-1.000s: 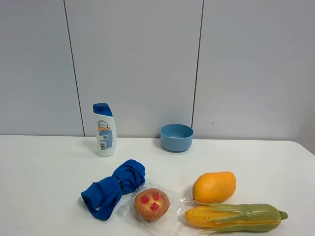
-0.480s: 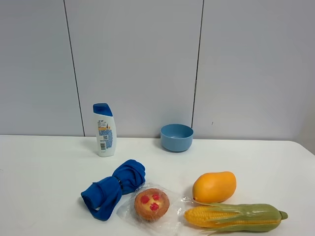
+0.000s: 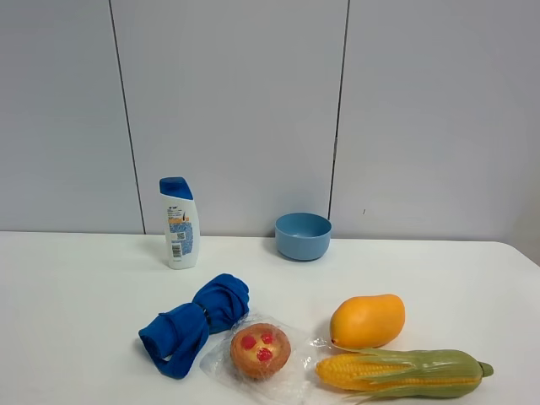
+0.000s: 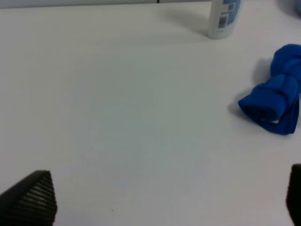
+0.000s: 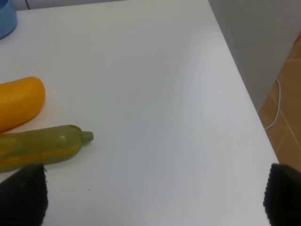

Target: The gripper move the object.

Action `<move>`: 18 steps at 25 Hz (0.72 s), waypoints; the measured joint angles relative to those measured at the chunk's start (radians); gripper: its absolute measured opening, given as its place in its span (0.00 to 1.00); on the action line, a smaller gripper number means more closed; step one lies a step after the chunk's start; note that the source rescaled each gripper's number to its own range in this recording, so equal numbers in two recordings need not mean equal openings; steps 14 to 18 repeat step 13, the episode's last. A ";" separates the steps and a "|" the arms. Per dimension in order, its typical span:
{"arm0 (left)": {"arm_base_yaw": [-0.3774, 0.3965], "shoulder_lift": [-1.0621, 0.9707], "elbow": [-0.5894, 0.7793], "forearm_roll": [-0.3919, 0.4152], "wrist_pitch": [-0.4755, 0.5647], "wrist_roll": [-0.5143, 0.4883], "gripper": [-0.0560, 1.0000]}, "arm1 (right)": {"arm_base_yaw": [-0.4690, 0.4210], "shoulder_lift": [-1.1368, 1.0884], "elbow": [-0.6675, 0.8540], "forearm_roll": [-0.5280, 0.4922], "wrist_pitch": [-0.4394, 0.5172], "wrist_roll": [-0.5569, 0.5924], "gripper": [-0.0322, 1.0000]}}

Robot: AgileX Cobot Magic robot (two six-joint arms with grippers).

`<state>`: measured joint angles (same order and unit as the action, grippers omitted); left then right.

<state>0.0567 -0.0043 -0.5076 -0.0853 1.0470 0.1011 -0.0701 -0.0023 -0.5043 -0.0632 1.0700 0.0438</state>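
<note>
The muffin [image 3: 261,350], orange-brown with red spots, lies in crinkly clear plastic wrap near the table's front edge, between the blue cloth and the corn cob. It shows in neither wrist view. Neither arm shows in the exterior high view. My left gripper [image 4: 162,202] is open and empty over bare table, its fingertips [image 4: 30,197] wide apart, with the blue cloth [image 4: 275,96] off to one side. My right gripper [image 5: 153,197] is open and empty, its fingertips [image 5: 21,195] wide apart, near the stalk end of the corn cob [image 5: 40,147].
A rolled blue cloth [image 3: 194,324] lies left of the muffin. A mango [image 3: 367,321] and a corn cob [image 3: 401,372] lie to its right. A shampoo bottle [image 3: 179,223] and a blue bowl [image 3: 303,235] stand at the back wall. The table's right edge [image 5: 244,89] drops to the floor.
</note>
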 joint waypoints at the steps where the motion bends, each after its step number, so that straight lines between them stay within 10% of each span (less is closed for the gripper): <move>1: 0.000 0.000 0.000 0.000 0.000 0.000 1.00 | 0.000 0.000 0.000 0.000 0.000 0.000 0.91; 18: 0.000 0.000 0.000 0.001 0.000 0.000 1.00 | 0.000 0.000 0.000 0.000 0.000 0.000 0.91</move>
